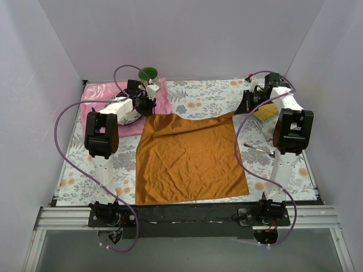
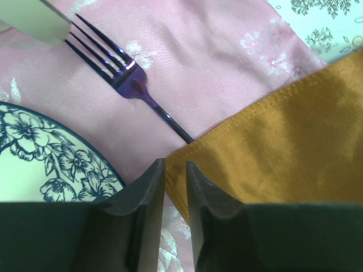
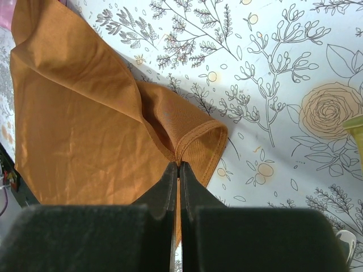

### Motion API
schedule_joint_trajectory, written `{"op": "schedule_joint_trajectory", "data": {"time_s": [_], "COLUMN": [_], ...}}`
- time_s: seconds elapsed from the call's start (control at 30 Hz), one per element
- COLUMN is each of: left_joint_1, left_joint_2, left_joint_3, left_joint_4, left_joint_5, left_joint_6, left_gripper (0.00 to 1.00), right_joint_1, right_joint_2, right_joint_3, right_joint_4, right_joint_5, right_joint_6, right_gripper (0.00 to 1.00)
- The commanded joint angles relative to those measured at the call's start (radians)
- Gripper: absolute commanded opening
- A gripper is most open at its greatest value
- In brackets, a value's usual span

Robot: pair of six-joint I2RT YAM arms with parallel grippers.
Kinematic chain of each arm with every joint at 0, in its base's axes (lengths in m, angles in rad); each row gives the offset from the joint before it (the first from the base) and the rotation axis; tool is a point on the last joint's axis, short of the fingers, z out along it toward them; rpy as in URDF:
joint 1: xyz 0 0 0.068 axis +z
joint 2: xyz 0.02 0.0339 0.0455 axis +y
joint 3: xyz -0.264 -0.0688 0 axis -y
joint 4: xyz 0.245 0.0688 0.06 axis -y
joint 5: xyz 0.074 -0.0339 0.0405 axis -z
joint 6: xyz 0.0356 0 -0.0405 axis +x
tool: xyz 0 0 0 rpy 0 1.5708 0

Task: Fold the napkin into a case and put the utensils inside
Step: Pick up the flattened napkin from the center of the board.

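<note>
- Pinching the napkin [image 1: 190,158] by its far-right corner: my right fingers [image 3: 164,190] are clenched flat together with the hem caught at their tips, and the corner is puckered up off the bench [image 1: 210,93].
- At the napkin's far-left corner my left fingers [image 2: 144,195] stand nearly together, with a slim gap between them and the corner's tip in that gap. Whether they bite the cloth I cannot tell.
- The napkin lies spread open as a rumpled square with a long crease across it near its far edge, so I judge this the very start of folding; the case is not yet begun.
- A fork [image 2: 127,79] lies on the pink cloth [image 2: 215,62] off the napkin's far-left corner, its handle running under that corner, with a plate [image 2: 39,147] beside it. A spoon [image 1: 260,149] lies just off the napkin's right edge. Neither is inside anything.
- Next, as I see it: make sure the left pinch holds, then lift both far corners together and carry them level toward the napkin's near edge, cloth taut between them and clear of the fork handle.
</note>
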Motion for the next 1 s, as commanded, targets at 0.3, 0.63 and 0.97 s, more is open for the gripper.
{"op": "schedule_joint_trajectory", "data": {"time_s": [0.3,0.63,0.97], "left_joint_1": [-0.002,-0.002,-0.026], "left_joint_2": [-0.006,0.011,0.044], "left_joint_3": [0.052,0.027,0.047], "left_joint_4": [-0.061,-0.040,-0.046], "left_joint_5": [-0.093,-0.116,-0.168], "left_joint_6": [-0.125,-0.241,-0.241], "left_gripper": [0.41,0.44,0.44], "right_joint_1": [-0.004,-0.004,-0.004], "right_joint_2": [-0.040,-0.043,-0.041], "right_joint_3": [0.026,0.026,0.026], "right_joint_4": [0.013,0.015,0.012], "right_joint_5": [-0.018,-0.021,-0.024], "right_joint_6": [0.013,0.016,0.013], "right_gripper": [0.01,0.01,0.01]}}
